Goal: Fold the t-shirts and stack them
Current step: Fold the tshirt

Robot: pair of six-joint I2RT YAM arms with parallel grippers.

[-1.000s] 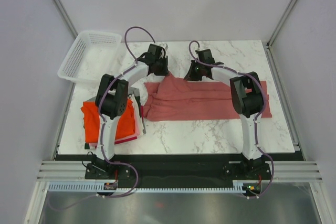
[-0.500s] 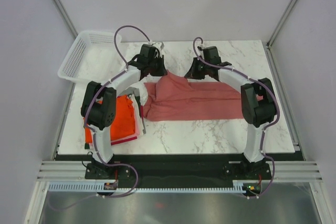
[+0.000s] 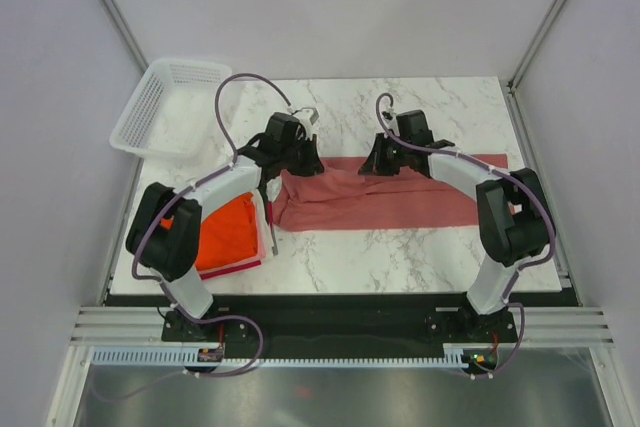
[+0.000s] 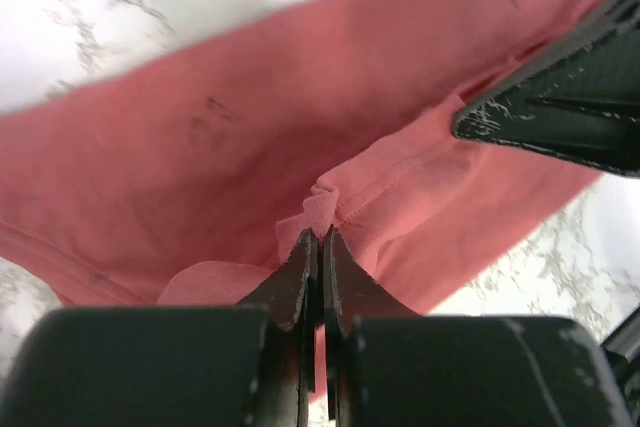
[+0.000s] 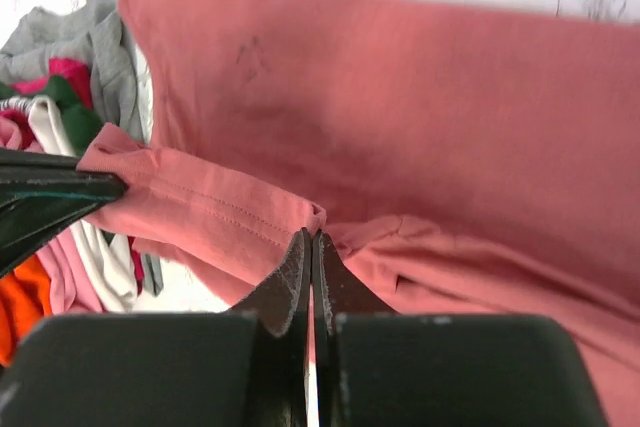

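Pinching pinkish-red t-shirt [image 3: 380, 202] by a raised upper layer: left gripper [image 4: 320, 237] and right gripper [image 5: 310, 237] both clenched on thin folds; uneven travel could slip cloth, skew fold, or snag folded stack [image 3: 225, 232] at left

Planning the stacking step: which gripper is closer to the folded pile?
Left. The left gripper pinches the red shirt just beyond the pile; the right gripper grips the same shirt farther right.

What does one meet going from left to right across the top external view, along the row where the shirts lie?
folded t-shirt stack → left tool → right tool → right end of the dusty red t-shirt
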